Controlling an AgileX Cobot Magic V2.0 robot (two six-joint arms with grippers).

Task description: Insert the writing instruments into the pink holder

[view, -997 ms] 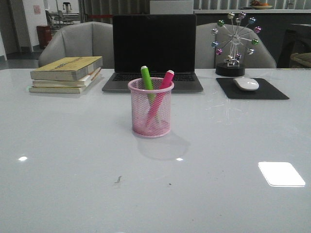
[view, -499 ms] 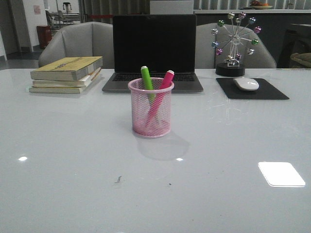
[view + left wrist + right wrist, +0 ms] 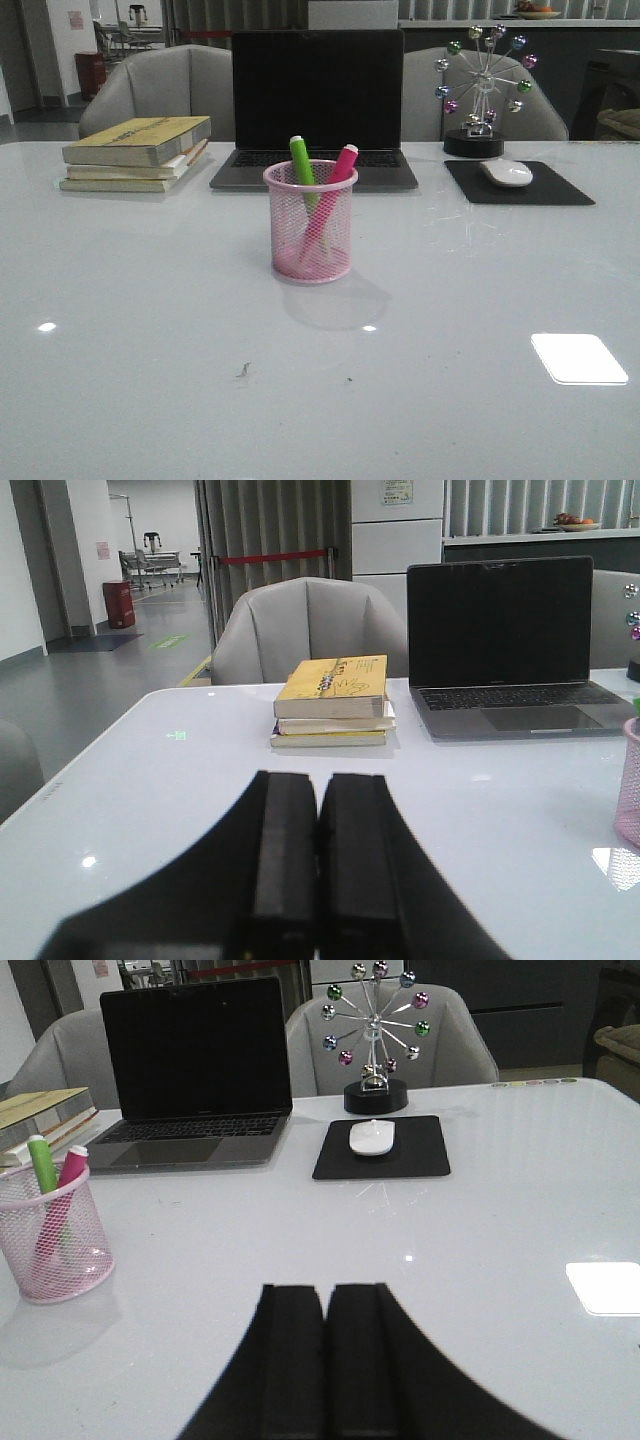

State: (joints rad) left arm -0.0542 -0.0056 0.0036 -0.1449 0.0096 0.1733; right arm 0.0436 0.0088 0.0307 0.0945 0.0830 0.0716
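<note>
The pink holder point(image 3: 310, 222) stands upright in the middle of the white table. Inside it lean a green marker point(image 3: 301, 160) and a magenta marker point(image 3: 343, 164), their tops poking above the rim. The right wrist view shows the same holder point(image 3: 55, 1235) with the green marker point(image 3: 41, 1163) and the magenta marker point(image 3: 70, 1172). Only an edge of the holder point(image 3: 630, 785) shows in the left wrist view. My left gripper point(image 3: 318, 780) is shut with nothing in it, high over the table. My right gripper point(image 3: 324, 1292) is shut and empty too. Neither arm appears in the front view.
An open laptop point(image 3: 316, 100) sits behind the holder. A stack of books point(image 3: 138, 152) lies at the back left. A white mouse point(image 3: 507, 172) rests on a black pad point(image 3: 518, 184) at the back right, beside a ferris-wheel ornament point(image 3: 480, 85). Grey chairs stand behind the table.
</note>
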